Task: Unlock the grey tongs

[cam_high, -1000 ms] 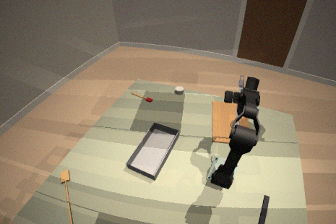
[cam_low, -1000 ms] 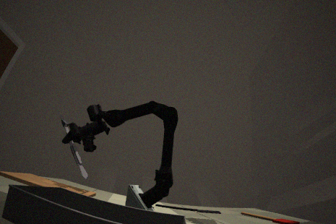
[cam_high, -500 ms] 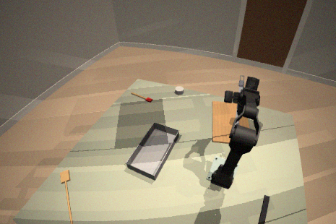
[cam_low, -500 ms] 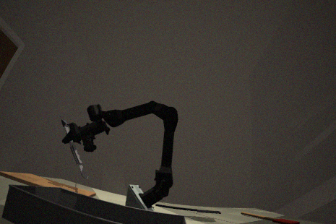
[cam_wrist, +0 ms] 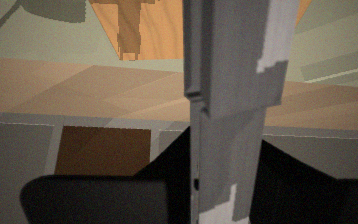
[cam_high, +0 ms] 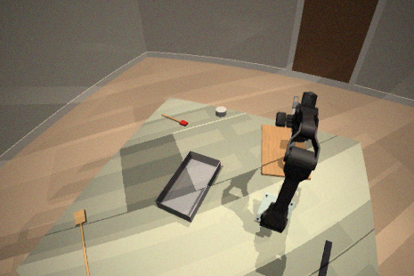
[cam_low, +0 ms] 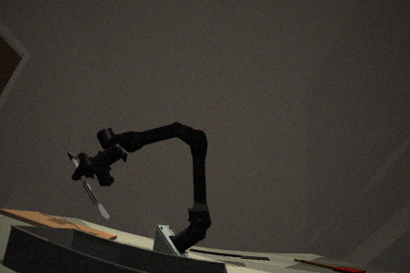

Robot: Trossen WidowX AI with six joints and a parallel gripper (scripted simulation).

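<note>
My gripper (cam_low: 84, 169) is shut on the grey tongs (cam_low: 88, 192) and holds them high in the air above the wooden board (cam_low: 56, 223). The tongs hang tilted, tips pointing down and towards the board, hinge end up. In the wrist view the tongs (cam_wrist: 231, 100) fill the middle as a grey bar, arms together, with the board (cam_wrist: 145, 27) beyond them. In the top view the gripper (cam_high: 296, 106) is over the wooden board (cam_high: 277, 151), mostly hidden by the arm. The roasting tin (cam_high: 190, 184) stands empty at the table's middle.
A red-headed spatula (cam_high: 174, 119) and a small white puck (cam_high: 221, 110) lie at the table's far side. A wooden spatula (cam_high: 82, 236) lies at the near left. A dark bar (cam_high: 325, 258) lies at the near right. The arm's base (cam_high: 275, 214) stands right of the tin.
</note>
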